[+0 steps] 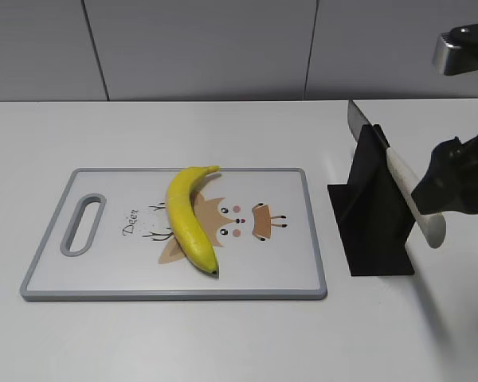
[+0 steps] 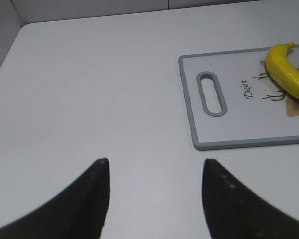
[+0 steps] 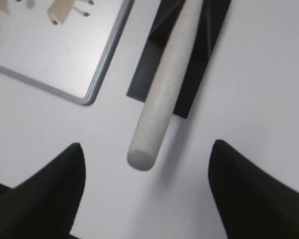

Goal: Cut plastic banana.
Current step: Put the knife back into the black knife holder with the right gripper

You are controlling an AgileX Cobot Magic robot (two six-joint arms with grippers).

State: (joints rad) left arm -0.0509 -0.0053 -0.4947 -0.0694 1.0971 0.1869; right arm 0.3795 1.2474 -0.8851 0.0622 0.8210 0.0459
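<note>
Exterior view: the plastic banana [image 1: 190, 216] lies flat on a white cutting board [image 1: 103, 286] with a grey rim, roughly at the board's middle, over a printed deer cartoon. Its stem end points toward the far edge of the board and its dark tip toward the near edge; the curve bows toward the board's handle slot [image 1: 83, 224] on the left. The board rests on a white table [image 1: 223, 342].

To the right of the board, apart from it, stands a black knife holder [image 1: 374, 215]. A knife [image 1: 398, 179] sits in it at a slant, its grey blade rising toward the back and its white handle sloping down toward the front right. The banana and the knife are well apart, with the right part of the board and a strip of bare table between them.

Right wrist view: the right gripper [image 3: 144, 174] hangs above the butt end of the knife handle [image 3: 164, 89], its 2 fingers spread wide on either side and touching nothing.

Left wrist view: the left gripper [image 2: 154, 172] hovers over bare table to the left of the board, fingers parted and empty; the stem end of the banana [image 2: 286, 72] shows at the right edge.
</note>
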